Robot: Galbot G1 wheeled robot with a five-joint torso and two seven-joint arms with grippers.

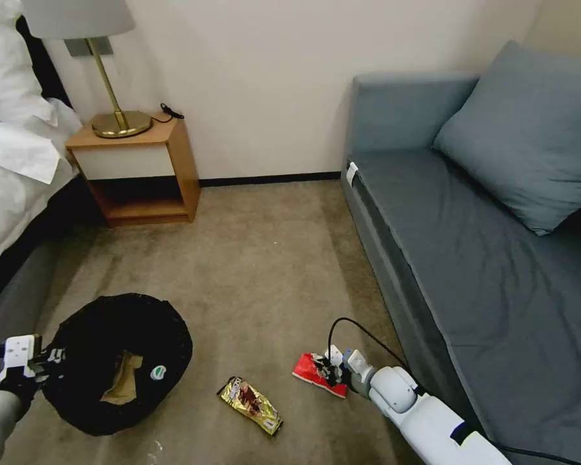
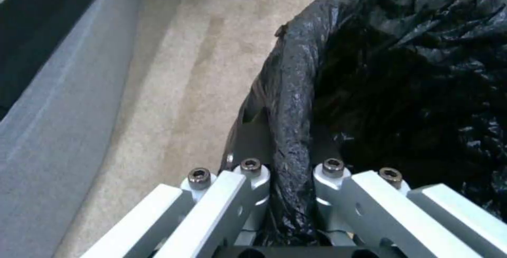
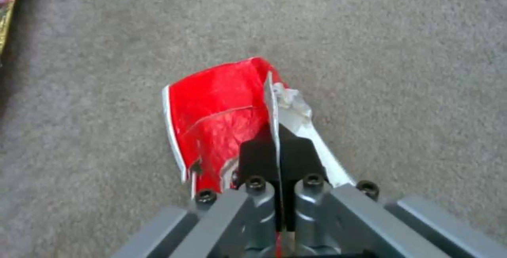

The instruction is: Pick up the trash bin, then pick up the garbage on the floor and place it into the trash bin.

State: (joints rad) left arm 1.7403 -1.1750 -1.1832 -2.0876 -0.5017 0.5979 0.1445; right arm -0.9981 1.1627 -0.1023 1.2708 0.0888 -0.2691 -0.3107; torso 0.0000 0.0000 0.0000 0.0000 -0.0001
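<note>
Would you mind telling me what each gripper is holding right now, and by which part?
The left gripper clamps the trash bin by its bag-covered rim. The right gripper pinches the red-white packet by its torn edge.

The left gripper [image 1: 48, 355] sits low at the robot's left, its wrist level and pointing inward, its fingers [image 2: 253, 171] pressed together on the bag-covered rim of the trash bin [image 1: 119, 361], one inside the rim and one outside. The right arm reaches forward and down from the lower right, white forearm angled toward the floor with a black cable looping over the wrist. The right gripper [image 1: 332, 371] is down at floor level, its black fingers [image 3: 259, 157] pinched flat on an edge of the red-white packet [image 3: 216, 111].
</note>
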